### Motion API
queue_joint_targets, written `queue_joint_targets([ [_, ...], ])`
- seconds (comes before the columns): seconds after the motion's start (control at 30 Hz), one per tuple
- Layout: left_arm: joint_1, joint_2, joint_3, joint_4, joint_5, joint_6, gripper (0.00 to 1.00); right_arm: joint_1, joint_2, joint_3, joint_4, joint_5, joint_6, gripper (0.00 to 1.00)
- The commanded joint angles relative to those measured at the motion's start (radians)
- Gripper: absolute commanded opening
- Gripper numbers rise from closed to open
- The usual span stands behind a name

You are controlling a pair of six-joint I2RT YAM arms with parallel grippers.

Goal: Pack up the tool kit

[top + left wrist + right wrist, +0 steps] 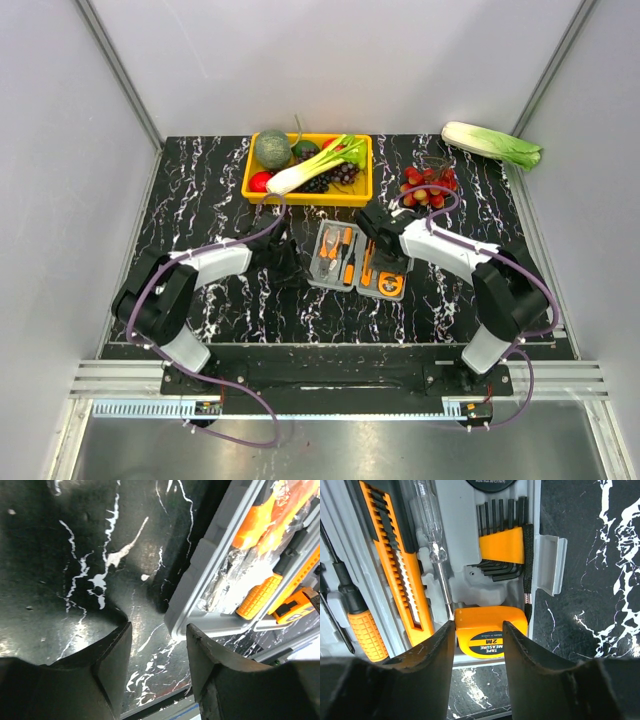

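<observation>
Tool kit [357,262] is lying open in the middle of the worktop [200,190], right between my two arms. My left hand [159,630] is spread with nothing in it, sitting over bare marble just beside the kit's left edge. My right hand [479,627] is spread too, over the yellow tape measure [490,632] in its slot below the hex keys [502,545], and I can't tell if it touches.

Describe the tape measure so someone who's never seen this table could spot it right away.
On the black marble table, an open grey tool case lies just in front of the yellow tray. In its right half, at the near corner next to the hex keys, sits the tape measure: the only squat, blocky yellow-orange piece among long, thin neighbours.
</observation>
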Motion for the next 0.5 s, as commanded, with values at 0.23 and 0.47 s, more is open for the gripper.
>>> queue_joint_targets([
  [0.23,-0.001,0.02,0.087,-0.028,-0.052,0.06,0.49,0.0,0.034,-0.066,0.049,-0.044,-0.034,0.43],
  [0.47,-0.001,0.048,0.086,-0.028,-0.048,0.062,0.42,0.0,0.06,-0.13,0.081,-0.09,-0.055,0.38],
])
